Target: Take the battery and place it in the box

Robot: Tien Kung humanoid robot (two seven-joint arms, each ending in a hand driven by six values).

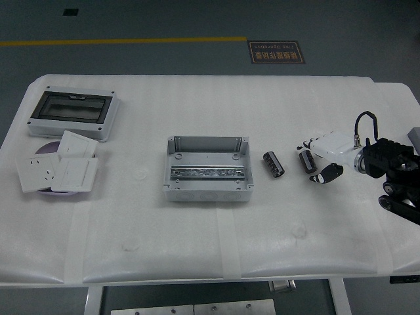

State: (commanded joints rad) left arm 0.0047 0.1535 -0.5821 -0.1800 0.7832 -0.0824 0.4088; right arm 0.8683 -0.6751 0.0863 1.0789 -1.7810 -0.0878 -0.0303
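Left to right on the table point(197, 262): cover point(72, 113), wall plates point(58, 169), open box point(209, 168), loose battery point(273, 164) just right of it, second cylinder point(306, 160), right hand point(394, 174) with fingers relaxed, empty.

A workshop floor: grey painted concrete with a yellow line point(125, 41) and a floor sign point(276, 52).

Even, diffuse overhead light leaves the white table point(197, 262) bright, nearly washed out, with only faint, soft shadows under the objects. The floor behind is dimmer. Focus is slightly soft throughout (fine detail smears), with mild grain.
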